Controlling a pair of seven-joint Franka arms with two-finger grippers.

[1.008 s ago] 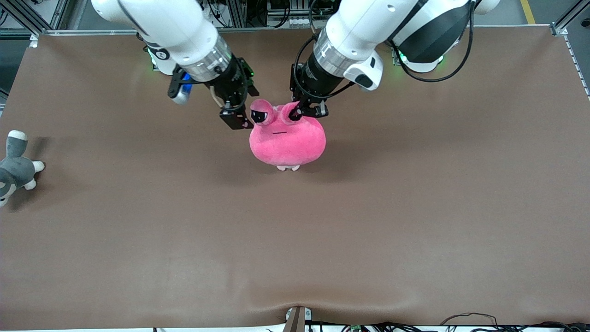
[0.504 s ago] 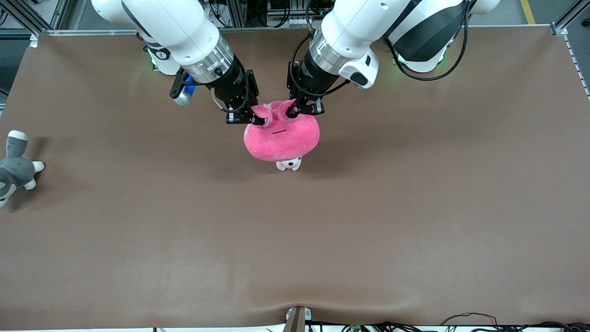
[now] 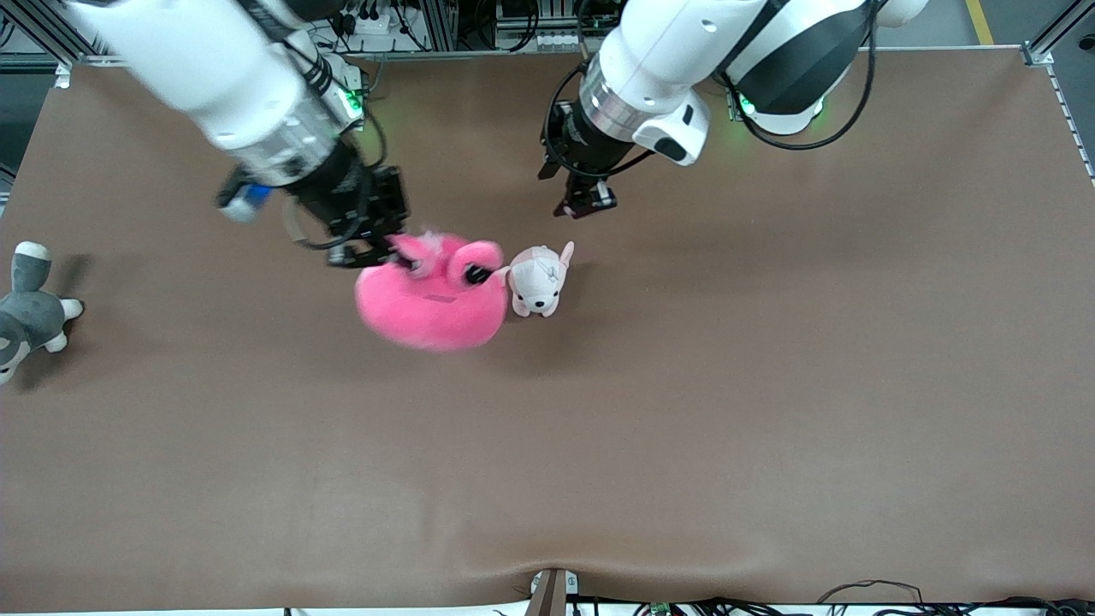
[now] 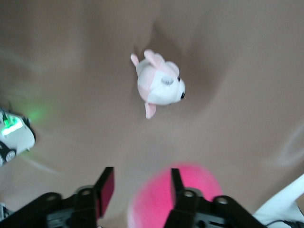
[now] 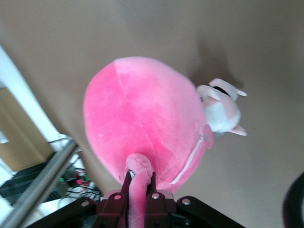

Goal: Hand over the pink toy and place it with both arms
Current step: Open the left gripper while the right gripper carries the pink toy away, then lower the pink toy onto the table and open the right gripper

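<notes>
The hot-pink toy (image 3: pixel 432 299) hangs from my right gripper (image 3: pixel 402 255), which is shut on a bulging flap at the toy's top. The right wrist view shows that flap pinched between the fingers of the right gripper (image 5: pixel 141 178), with the round pink toy (image 5: pixel 147 118) below them. My left gripper (image 3: pixel 586 208) is open and holds nothing, up over the table close to the small puppy plush. In the left wrist view the left gripper (image 4: pixel 141 173) has its fingers wide apart, and the pink toy (image 4: pixel 199 178) shows blurred past them.
A pale pink-and-white puppy plush (image 3: pixel 537 282) lies on the brown table right beside the pink toy, toward the left arm's end; it also shows as the puppy plush (image 4: pixel 159 84) and the puppy plush (image 5: pixel 221 111). A grey-and-white plush (image 3: pixel 30 312) lies at the right arm's end.
The right gripper shut on the pink toy's top, the left gripper let go and opened. The right arm carried the toy toward its own end, uncovering the puppy plush.
</notes>
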